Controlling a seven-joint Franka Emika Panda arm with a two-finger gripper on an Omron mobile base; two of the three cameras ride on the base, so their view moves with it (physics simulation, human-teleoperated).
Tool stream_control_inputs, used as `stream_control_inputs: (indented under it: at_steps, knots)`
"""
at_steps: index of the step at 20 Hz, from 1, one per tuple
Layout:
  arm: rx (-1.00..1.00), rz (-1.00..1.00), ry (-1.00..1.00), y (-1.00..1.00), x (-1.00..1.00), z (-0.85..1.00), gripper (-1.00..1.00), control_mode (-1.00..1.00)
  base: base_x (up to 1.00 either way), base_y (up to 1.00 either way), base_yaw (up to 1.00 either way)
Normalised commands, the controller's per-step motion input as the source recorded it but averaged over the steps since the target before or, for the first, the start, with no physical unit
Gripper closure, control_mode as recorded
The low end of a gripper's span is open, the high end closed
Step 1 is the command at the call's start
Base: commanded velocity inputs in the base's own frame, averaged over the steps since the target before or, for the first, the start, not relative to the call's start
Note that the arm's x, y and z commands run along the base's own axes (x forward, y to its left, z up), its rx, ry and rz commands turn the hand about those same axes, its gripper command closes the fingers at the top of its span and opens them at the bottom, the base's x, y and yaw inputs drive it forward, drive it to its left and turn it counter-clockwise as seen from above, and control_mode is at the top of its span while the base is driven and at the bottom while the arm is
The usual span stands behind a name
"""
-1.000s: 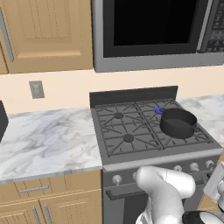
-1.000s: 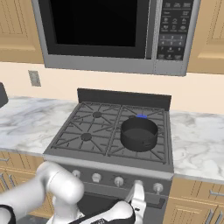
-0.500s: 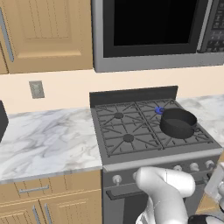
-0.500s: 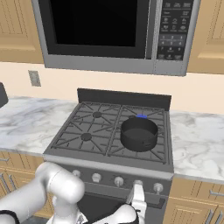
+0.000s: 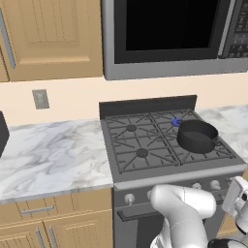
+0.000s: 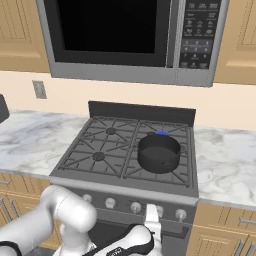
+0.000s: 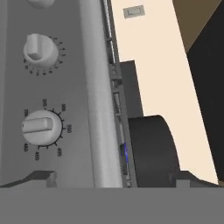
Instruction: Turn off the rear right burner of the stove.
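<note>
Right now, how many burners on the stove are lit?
1. Only the rear right burner shows a blue flame, just behind the pot. The two left burners look unlit; the pot hides the front right one.

Dark grey stove (image 5: 145, 145), blue flame (image 5: 175, 122), black pot (image 5: 197, 136).

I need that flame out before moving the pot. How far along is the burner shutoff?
Done: the gripper is up at the stove front, beside the knobs. In hand: approaching; no knob is gripped yet. Left: the rear right burner shows blue flame behind the pot, so turning remains.
</note>
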Motion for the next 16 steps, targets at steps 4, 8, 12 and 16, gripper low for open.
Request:
stream_control_inputs:
  at_steps: [4,8,12,16]
  knots:
    - [0.00,0.00,0.00,0.07,0.22,-0.03,-1.00,-1.00,0.00,0.00,0.00]
    - [0.00,0.00,0.00,-0.15,0.00,-0.27,-1.00,-1.00,0.00,0.00,0.00]
    - [0.02,0.00,0.00,-0.15,0.02,-0.32,-1.00,-1.00,0.00,0.00,0.00]
    - [0.02,0.00,0.00,0.00,0.19,-0.22,-1.00,-1.00,0.00,0.00,0.00]
